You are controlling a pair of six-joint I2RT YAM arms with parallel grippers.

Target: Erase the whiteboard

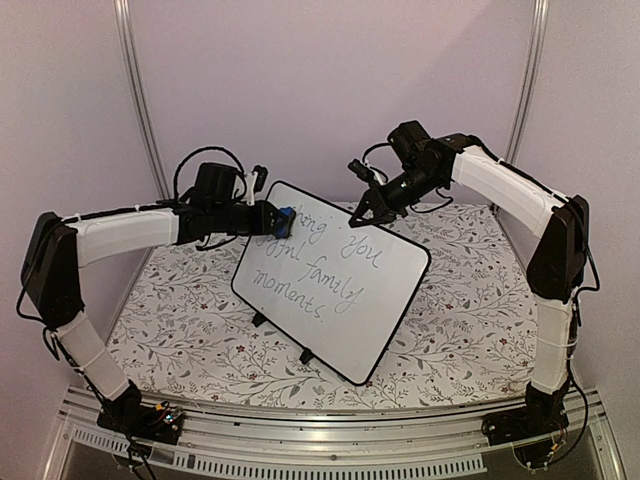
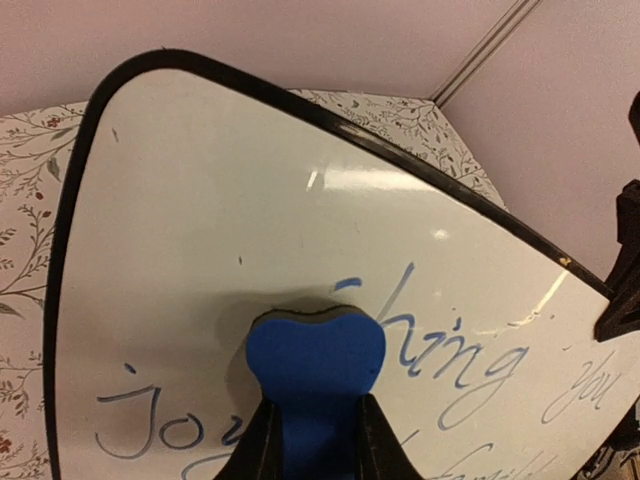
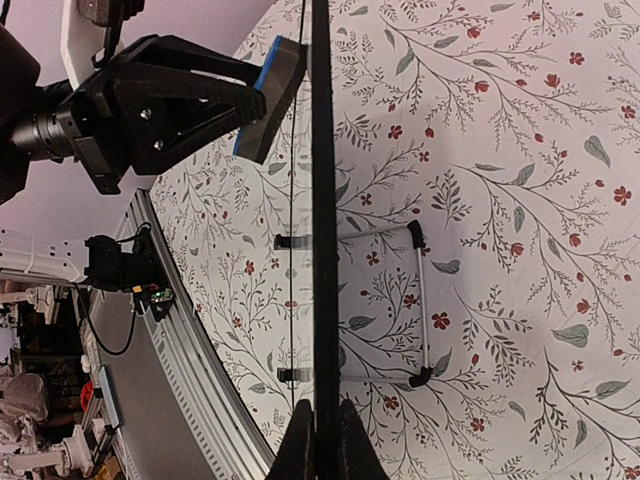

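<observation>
Left gripper (image 1: 270, 217) clamping small blue eraser block (image 2: 315, 360) against black-framed white whiteboard (image 1: 340, 295) at frame centre, right gripper (image 1: 362, 212) pinching board's upper edge.

White whiteboard (image 1: 335, 285) (black-framed, blue handwriting), blue eraser (image 2: 315, 362), red-flowered leafy table cover (image 1: 180, 315).

Wears white padded sleeves, cinched with thin ties, over the long links of left arm (image 1: 120, 232) and right arm (image 1: 510, 190); turns matte black at elbows, joints and wrist housings. Trails thin black cables (image 1: 190, 160) in loops. Ends in black, angular, screw-studded left pincer (image 1: 280, 216) and right pincer (image 1: 358, 216).
</observation>
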